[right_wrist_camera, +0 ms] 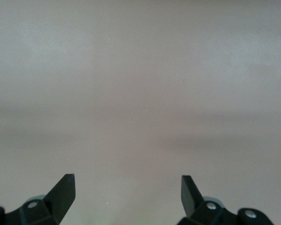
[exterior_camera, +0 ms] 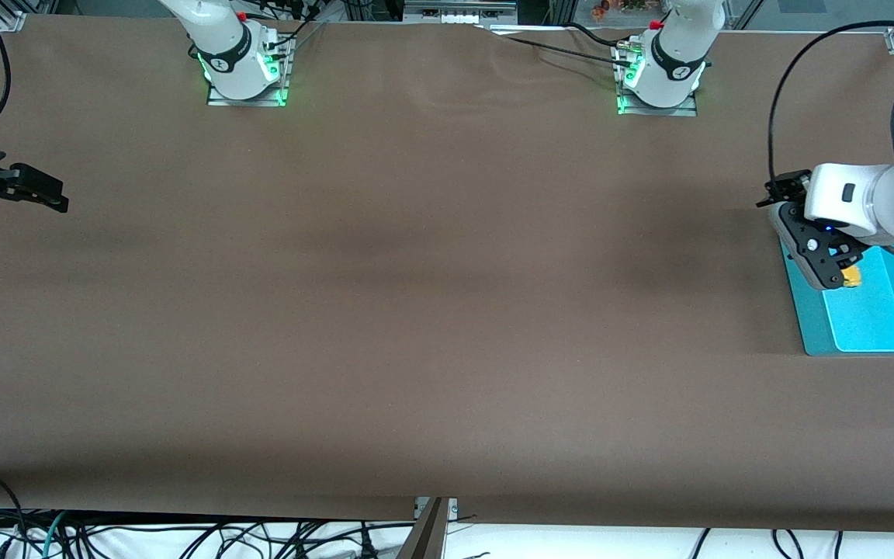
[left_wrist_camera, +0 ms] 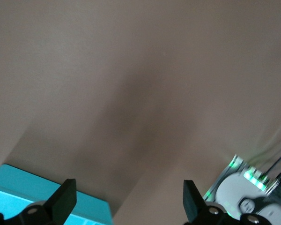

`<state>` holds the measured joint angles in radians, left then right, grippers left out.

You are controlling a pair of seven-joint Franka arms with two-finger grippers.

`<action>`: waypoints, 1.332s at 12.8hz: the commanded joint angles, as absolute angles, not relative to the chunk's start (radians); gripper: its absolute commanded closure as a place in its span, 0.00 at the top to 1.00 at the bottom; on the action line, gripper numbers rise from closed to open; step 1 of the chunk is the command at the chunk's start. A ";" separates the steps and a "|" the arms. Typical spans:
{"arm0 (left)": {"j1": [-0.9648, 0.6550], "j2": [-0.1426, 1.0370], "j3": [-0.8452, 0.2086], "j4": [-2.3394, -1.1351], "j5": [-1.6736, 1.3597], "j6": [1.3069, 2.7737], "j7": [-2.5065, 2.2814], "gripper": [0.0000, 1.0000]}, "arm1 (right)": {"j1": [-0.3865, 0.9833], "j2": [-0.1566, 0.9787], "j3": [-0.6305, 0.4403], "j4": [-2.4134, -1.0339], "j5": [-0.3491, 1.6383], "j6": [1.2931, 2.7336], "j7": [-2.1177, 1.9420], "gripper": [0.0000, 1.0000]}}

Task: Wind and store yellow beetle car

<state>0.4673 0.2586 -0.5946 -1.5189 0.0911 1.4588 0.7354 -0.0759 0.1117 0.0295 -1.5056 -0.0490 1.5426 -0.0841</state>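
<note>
One teal tray (exterior_camera: 866, 326) sits at the left arm's end of the brown table (exterior_camera: 416, 310), and it serves as the anchor for everything else here. The left gripper (exterior_camera: 843, 273) hangs over the tray's edge that faces the middle of the table, and one yellow beetle car (exterior_camera: 852, 277) shows as a small bright spot right at its tip, over the tray's pale blue inner floor – whether the car rests on that floor or is off it cannot be told, since the black gripper body covers most of it. In the left wrist view the two fingers (left_wrist_camera: 65, 199) stand wide apart with bare brown table between them and a corner of the tray (left_wrist_camera: 47, 187) beside one of them; the car does not show there, so the fingers appear to have nothing between them. The left arm's white forearm (exterior_camera: 874, 202) crosses over the tray's farther corner and hides it. The right gripper (exterior_camera: 39, 190) waits well apart from the tray, at the right arm's end of the table, with its fingers (right_wrist_camera: 65, 192) spread wide and empty over bare cloth. Two arm bases (exterior_camera: 245, 74) glow green along the table's farther edge – counted in all: one tray, one car, two grippers
</note>
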 commanded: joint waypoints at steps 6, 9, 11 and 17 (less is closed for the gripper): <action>0.100 -0.136 -0.246 -1.846 -0.029 1.728 0.096 1.00 | -0.081 0.106 0.031 -1.502 -0.048 1.542 -0.081 1.00; 0.031 -0.141 -0.163 -1.873 -0.038 1.740 -0.035 1.00 | -0.081 0.106 0.031 -1.502 -0.048 1.542 -0.081 1.00; 0.025 -0.095 -0.143 -1.846 -0.041 1.726 -0.034 1.00 | -0.081 0.106 0.031 -1.502 -0.046 1.542 -0.083 1.00; 0.029 -0.060 -0.124 -1.786 -0.052 1.660 -0.037 1.00 | -0.081 0.106 0.031 -1.502 -0.048 1.542 -0.083 1.00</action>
